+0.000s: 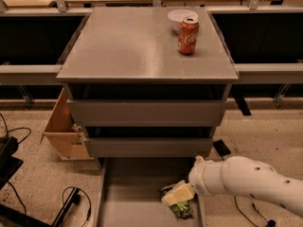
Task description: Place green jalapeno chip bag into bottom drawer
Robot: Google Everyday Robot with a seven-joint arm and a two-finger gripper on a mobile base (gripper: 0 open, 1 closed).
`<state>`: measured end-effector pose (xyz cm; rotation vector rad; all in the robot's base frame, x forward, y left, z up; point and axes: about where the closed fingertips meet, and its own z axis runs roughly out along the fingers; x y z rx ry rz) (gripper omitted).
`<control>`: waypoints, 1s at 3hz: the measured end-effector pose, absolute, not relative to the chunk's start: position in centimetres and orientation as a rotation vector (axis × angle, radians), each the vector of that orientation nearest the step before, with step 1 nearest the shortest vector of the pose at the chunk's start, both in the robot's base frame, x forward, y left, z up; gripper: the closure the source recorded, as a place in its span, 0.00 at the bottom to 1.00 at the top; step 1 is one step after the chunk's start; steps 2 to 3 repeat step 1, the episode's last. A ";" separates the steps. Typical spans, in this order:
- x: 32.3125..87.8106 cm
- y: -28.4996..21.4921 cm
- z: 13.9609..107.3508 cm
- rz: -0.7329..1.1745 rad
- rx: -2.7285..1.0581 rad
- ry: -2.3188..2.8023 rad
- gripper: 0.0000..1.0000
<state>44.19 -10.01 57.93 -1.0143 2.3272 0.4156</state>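
The green jalapeno chip bag (182, 210) lies on the floor of the open bottom drawer (132, 197), near its right rail, partly hidden by my gripper. My gripper (177, 194), pale cream at the end of the white arm (246, 179), reaches in from the right and hangs just above the bag, at its upper edge. I cannot make out whether it touches the bag.
Two upper grey drawers (147, 112) are closed. A red soda can (188, 35) and a white bowl (180, 17) stand on the cabinet top (132, 46). A wooden box (64, 131) sits at the cabinet's left. Cables (71, 202) lie on the floor at left.
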 end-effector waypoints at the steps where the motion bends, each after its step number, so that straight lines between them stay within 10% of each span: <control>1: 43.2 -11.8 60.7 0.217 -1.070 2.361 0.00; 3: 43.2 -11.8 60.7 0.217 -1.070 2.361 0.00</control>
